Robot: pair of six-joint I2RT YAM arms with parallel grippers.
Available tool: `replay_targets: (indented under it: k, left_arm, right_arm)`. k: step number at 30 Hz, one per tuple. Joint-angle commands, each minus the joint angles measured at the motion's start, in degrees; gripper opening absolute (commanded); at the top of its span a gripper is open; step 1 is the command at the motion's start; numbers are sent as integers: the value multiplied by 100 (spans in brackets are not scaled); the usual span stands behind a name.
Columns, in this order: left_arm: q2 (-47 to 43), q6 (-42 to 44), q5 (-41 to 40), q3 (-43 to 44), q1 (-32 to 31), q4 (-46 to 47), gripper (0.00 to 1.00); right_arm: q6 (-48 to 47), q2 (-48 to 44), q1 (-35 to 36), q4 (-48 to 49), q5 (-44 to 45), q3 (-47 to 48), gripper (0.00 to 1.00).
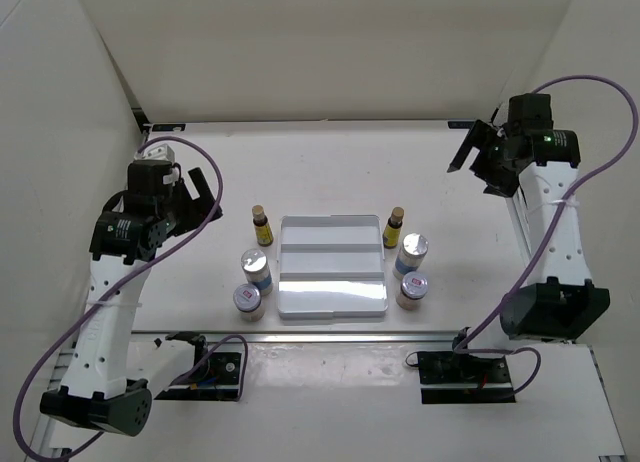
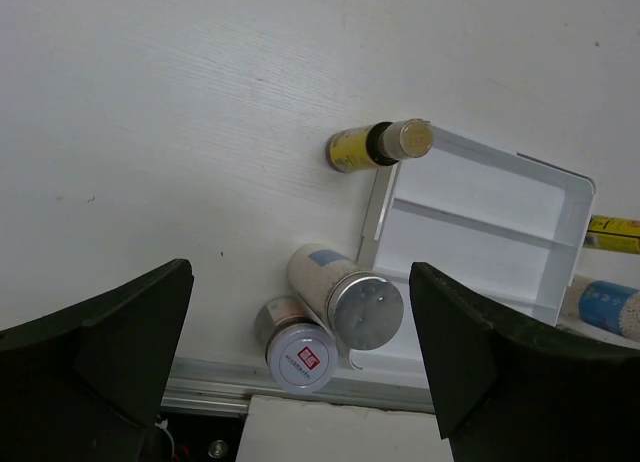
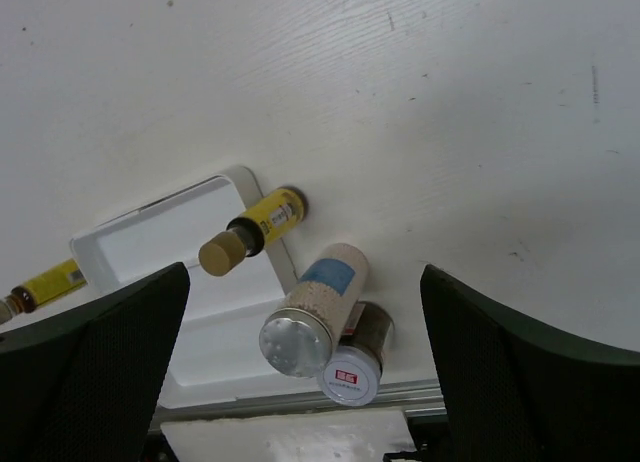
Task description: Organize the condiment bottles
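Observation:
Six condiment bottles stand upright beside a white stepped rack (image 1: 330,267). On its left are a slim amber bottle (image 1: 262,225) (image 2: 378,145), a blue-labelled bottle (image 1: 256,270) (image 2: 345,294) and a short red-labelled bottle (image 1: 247,300) (image 2: 300,347). On its right are another amber bottle (image 1: 394,227) (image 3: 250,232), a blue-labelled one (image 1: 412,252) (image 3: 310,312) and a red-labelled one (image 1: 411,289) (image 3: 355,367). My left gripper (image 1: 200,197) (image 2: 300,277) hangs open, high above and left of its trio. My right gripper (image 1: 470,147) (image 3: 305,272) is open too, raised at the far right. Neither holds anything.
The rack's steps (image 2: 480,232) (image 3: 150,252) hold nothing. White walls enclose the table on the left, back and right. A metal rail (image 1: 330,337) runs along the near edge, just in front of the bottles.

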Motion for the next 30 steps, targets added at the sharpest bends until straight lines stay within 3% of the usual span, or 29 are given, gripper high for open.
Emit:
replay_targets:
  k: [1,4,6,7,9,12,15,18,19,24,30]
  left_arm:
    - [-183,-222,-294,29,-76,-228,100]
    - [-184,-399,-294,-190,-129,-228,100]
    - [-297,-452,-363,-243,-190,-228,100]
    - [-298,-452,-364,-244,-242,-280,100]
    - [-359,-452,-364,-297,-243,-281,100]
    - [-421,-452,-312,-349,-243,-281,100]
    - [-552,-531,-364,-464,-243,-281,100]
    - [-614,-654,-417,-604,-243,-281,100]
    - [-614,-654,-478,-656,-243,-281,100]
    - [-666,-584,-707,-718,-243,-281,100]
    - [-720,-531,-812,-841,-243,-333,100]
  right_arm:
    - [116,-347,37,-311,903,373,99]
    - [1414,-592,37,-757,2015,226,99]
    - [958,-758,-383,-596,1425,76,99]
    - [606,-812,-663,-454,1003,75,91]
    - [-28,-996,-719,36,239,75,96]
    - [-670,-954,-360,531,-346,189,100]
    - [-961,89,316,-212,-407,1170,100]
    - [-1059,1251,1422,-1321,354,2312,100]
    - [-980,1531,1539,-1392,757,2395,100]
    - [-830,1912,1864,-1384,375,2238,100]
    - [-830,2307,2541,-1506,796,2132,89]
